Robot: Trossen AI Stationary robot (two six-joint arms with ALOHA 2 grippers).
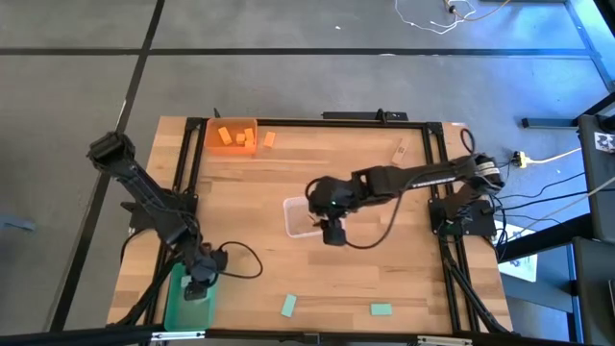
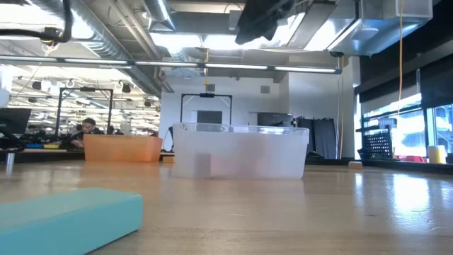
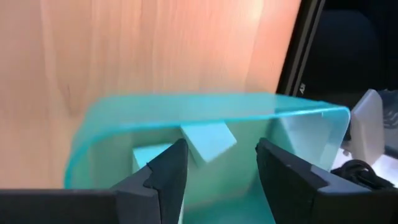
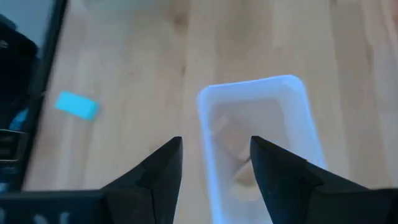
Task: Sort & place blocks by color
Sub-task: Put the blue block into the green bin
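- Most of the sorting looked done. Orange blocks [image 1: 233, 136] lay in the orange bin [image 1: 211, 126] at the far left of the tabletop [image 1: 317, 183], with one orange block [image 1: 269, 139] just beside it, outside.
- Tan blocks [image 4: 233, 146] sat in the clear bin [image 4: 205, 102] at mid-table; how many was hard to tell.
- Green blocks [image 3: 208, 140] rested in the green bin [image 3: 298, 112] at the near-left corner.
- Left to do, by my reading: two green blocks [image 1: 288, 306] [image 1: 381, 309] loose near the front edge, that stray orange one, and a loose tan block at the far right.
- The left gripper [image 3: 217, 171] hung over the green bin, fingers spread and empty, a green block lying just below them.
- The right gripper [image 4: 214, 162] hovered above the clear bin, fingers parted, holding and touching nothing.
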